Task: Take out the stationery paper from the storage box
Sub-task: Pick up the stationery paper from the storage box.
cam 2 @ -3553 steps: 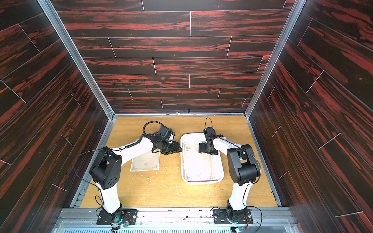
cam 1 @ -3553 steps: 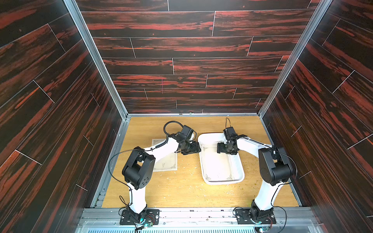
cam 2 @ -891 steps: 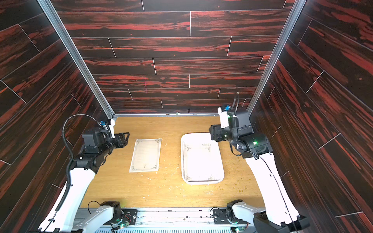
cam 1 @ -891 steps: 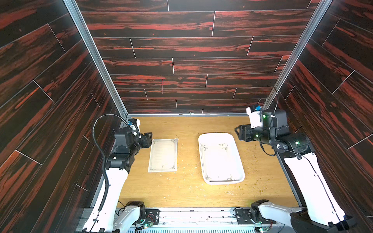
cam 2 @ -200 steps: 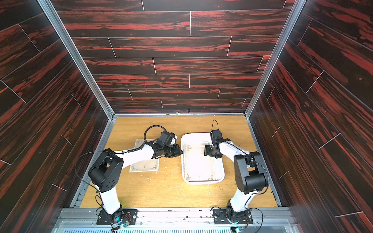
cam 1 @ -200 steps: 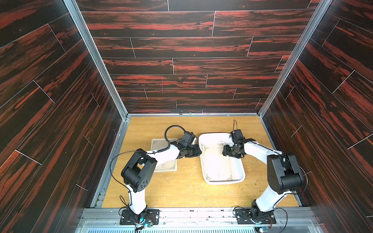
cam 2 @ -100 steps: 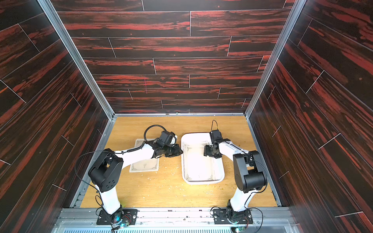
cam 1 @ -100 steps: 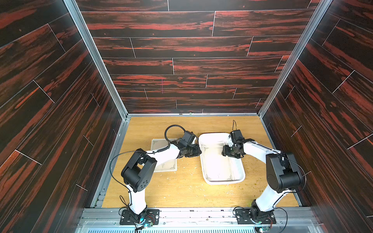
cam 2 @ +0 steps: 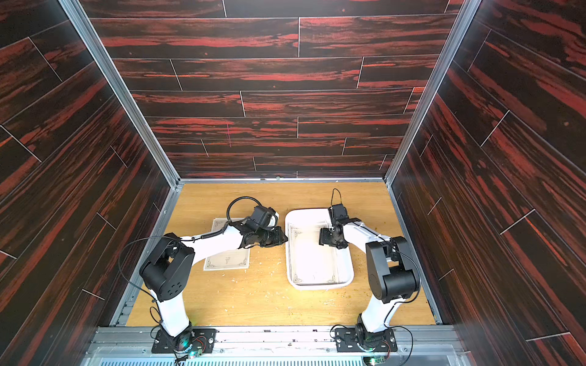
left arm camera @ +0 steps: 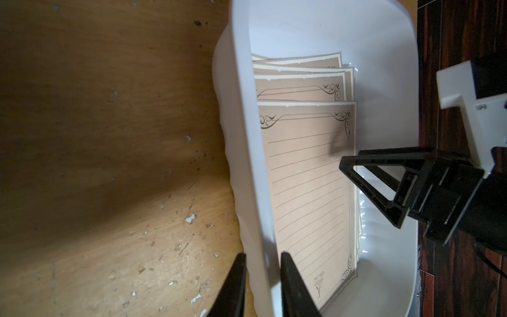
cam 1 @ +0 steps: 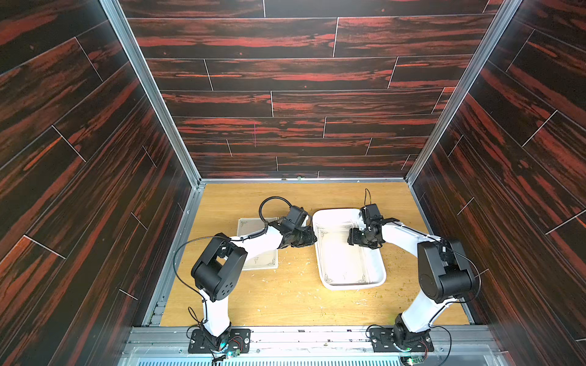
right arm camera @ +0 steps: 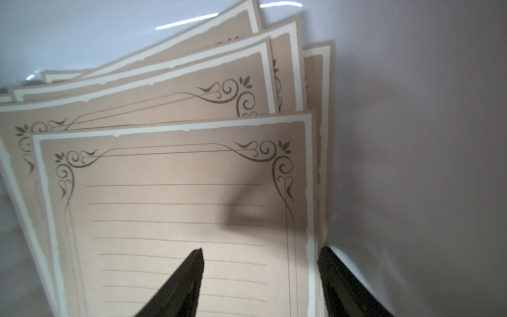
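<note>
left gripper (left arm camera: 262,255) clenches the storage box (left arm camera: 247,164) rim, right gripper (right arm camera: 262,250) gapes over the stationery paper (right arm camera: 175,192).

The left arm (cam 1: 257,240) covers the middle of the stationery paper (cam 1: 260,263) on the table (cam 1: 285,301) in both top views; glare washes out the sheets in the storage box (cam 1: 352,285). In the wrist views the left gripper (left arm camera: 262,254) and right gripper (right arm camera: 260,249) are cut off behind their fingertips
</note>
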Available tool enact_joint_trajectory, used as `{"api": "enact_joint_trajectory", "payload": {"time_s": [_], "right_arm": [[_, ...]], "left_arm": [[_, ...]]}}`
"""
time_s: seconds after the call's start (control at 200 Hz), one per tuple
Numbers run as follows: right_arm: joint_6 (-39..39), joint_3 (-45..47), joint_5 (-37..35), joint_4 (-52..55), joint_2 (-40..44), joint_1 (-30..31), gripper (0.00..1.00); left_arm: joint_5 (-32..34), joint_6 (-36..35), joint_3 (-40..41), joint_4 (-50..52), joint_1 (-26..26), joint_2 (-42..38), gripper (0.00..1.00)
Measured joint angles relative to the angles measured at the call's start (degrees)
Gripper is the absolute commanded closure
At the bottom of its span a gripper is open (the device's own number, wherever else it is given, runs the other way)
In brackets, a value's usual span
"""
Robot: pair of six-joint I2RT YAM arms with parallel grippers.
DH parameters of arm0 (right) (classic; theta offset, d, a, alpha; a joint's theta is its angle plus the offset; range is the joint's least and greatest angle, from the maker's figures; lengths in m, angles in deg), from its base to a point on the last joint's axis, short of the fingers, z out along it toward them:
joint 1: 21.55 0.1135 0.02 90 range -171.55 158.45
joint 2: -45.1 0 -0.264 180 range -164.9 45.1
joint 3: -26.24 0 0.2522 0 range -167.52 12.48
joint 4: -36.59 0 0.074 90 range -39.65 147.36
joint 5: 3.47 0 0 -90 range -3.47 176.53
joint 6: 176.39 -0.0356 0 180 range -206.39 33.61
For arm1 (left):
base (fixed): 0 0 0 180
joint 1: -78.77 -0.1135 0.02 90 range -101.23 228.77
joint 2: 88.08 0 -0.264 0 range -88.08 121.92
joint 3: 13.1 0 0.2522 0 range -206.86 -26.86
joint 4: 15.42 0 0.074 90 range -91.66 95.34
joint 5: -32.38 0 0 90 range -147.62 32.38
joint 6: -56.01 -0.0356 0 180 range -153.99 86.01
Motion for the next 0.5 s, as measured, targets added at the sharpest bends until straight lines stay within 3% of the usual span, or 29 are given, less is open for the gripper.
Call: {"api": "enact_joint_trajectory", "payload": {"time_s": [0.501], "right_arm": [[0.20,-0.98,-1.55,-0.24,-0.57,0.57,0.27]], "left_arm": [[-0.20,0.04,0.00,-0.20,0.07,0.22,0.75]]}}
